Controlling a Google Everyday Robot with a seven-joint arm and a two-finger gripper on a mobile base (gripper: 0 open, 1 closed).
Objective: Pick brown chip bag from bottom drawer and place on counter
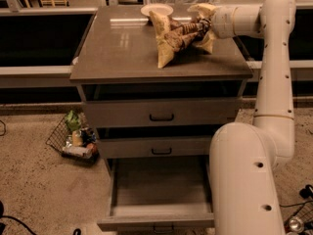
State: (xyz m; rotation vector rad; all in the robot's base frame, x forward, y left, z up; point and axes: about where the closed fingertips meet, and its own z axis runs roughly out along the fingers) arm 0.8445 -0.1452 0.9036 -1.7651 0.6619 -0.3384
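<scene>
The brown chip bag [172, 37], tan with a dark brown panel, stands tilted on the counter [117, 48] at its back right, with its lower pointed corner touching the top. My gripper [201, 29] reaches in from the right and is opening at the bag's crumpled middle, its fingertips mostly hidden by the foil. The bottom drawer [161, 192] is pulled open below, and its inside shows nothing.
A small pale bowl [156, 9] sits at the counter's back edge, just behind the bag. The two upper grey drawers [161, 114] are shut. A wire basket of items [73, 140] lies on the floor at the left. My arm's white body [244, 180] stands right of the open drawer.
</scene>
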